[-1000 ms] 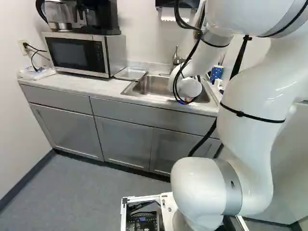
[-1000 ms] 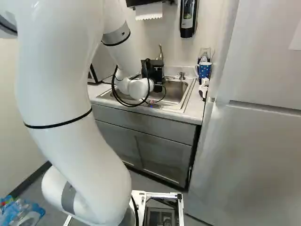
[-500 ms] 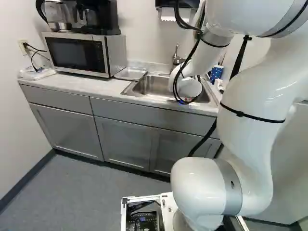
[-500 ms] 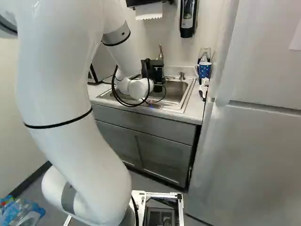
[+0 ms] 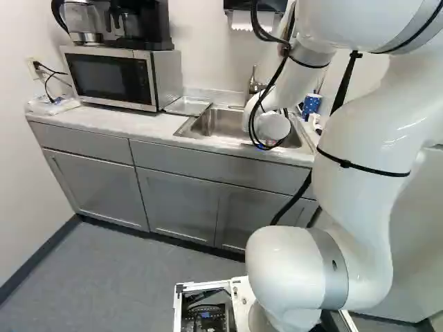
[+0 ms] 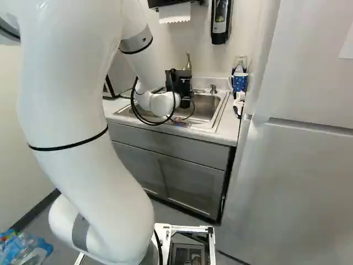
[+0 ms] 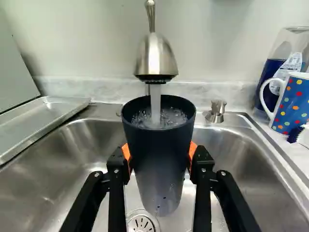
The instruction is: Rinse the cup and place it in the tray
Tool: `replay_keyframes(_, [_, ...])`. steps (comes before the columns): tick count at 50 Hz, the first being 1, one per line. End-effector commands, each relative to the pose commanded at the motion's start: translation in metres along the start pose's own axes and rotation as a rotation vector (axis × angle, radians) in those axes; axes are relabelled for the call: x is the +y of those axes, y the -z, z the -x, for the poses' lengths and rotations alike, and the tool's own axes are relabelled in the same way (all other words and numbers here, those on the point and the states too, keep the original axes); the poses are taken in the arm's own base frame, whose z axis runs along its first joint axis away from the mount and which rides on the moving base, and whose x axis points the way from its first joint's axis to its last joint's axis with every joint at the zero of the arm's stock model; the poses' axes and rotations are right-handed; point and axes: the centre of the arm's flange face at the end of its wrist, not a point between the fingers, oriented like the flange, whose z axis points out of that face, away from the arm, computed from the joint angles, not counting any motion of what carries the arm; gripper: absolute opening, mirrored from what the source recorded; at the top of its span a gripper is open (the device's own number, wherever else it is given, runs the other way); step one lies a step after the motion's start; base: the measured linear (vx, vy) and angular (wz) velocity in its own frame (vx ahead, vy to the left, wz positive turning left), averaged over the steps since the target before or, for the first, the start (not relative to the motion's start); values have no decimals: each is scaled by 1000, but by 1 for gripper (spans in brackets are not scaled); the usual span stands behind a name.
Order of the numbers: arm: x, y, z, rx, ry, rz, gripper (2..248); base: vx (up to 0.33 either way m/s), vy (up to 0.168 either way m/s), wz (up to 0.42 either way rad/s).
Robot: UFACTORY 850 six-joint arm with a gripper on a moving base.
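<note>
In the right base view my gripper [image 6: 181,83] hangs over the sink, its fingertips hidden. The wrist view has the gripper [image 7: 160,157] shut on a dark cup [image 7: 157,181], an orange pad on each side. The cup stands upright above the sink's drain, directly under the faucet [image 7: 157,55]. A stream of water runs into its mouth, and the water inside churns and bubbles. A shallow metal tray [image 7: 41,120] lies beside the sink [image 7: 89,145], on the microwave's side; it also shows in the left base view.
A dotted blue mug [image 7: 293,104], a clear bottle and a brush stand on the counter across the sink from the tray. The microwave [image 5: 111,77] is beyond the tray, with a coffee maker on top. The fridge [image 6: 298,165] rises at the right of the right base view.
</note>
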Motion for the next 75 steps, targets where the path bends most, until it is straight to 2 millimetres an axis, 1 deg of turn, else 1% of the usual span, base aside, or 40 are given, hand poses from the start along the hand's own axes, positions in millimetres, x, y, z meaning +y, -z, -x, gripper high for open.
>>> replay_keyframes(47, [-66,14,2,-2,25,-132,125,0,0,0])
replay_keyframes(65, [-92,22,-12,30,32,-186,125,0,0,0])
replay_keyframes(75, [-108,20,-23,53,34,-215,125,0,0,0])
